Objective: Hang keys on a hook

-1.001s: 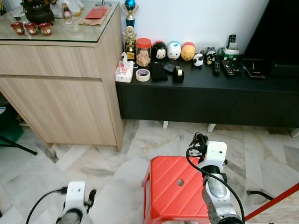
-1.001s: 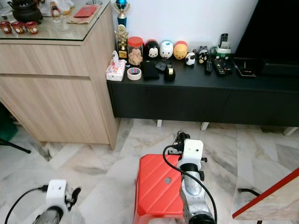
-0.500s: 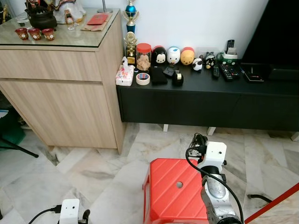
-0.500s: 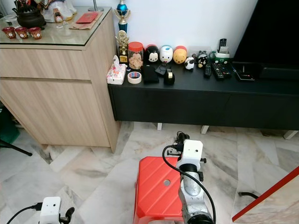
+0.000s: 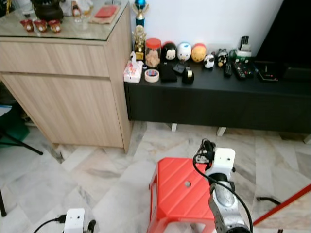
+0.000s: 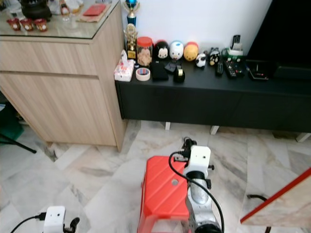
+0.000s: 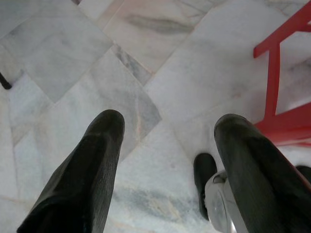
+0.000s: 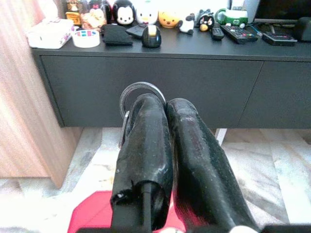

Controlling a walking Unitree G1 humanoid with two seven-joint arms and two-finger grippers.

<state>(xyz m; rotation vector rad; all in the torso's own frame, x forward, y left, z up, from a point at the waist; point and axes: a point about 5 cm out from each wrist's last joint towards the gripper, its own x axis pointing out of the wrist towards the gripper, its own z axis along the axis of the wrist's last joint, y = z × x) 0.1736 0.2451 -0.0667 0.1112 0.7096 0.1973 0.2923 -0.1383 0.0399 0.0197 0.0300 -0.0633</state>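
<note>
Biggest thing in the room is the light wood cabinet (image 5: 73, 82) with a glass top, standing right against the long black TV console (image 5: 218, 99), all on a marble floor (image 5: 92, 170). The head views give that whole layout, plus the red plastic stool (image 5: 177, 194) right under the right arm.

The console top is crowded: a tissue pack (image 5: 132, 72), a roll of tape (image 5: 151, 75), a jar with a red lid (image 5: 152, 51), a trophy (image 5: 140, 30), 3 round cartoon figures (image 5: 183, 51) and some remotes (image 5: 236, 69) further along.

The right wrist view gives what the head views can't: the right gripper (image 8: 163, 109) has its 2 black fingers pressed together, pinching a metal key ring (image 8: 141, 94) that sticks up at the tips, aimed at the console front. I think that's the keys, though only the ring is really visible.

The left gripper (image 7: 167, 128) hangs low, fingers spread wide over bare marble, a red stool leg (image 7: 274, 80) off to one side.
</note>
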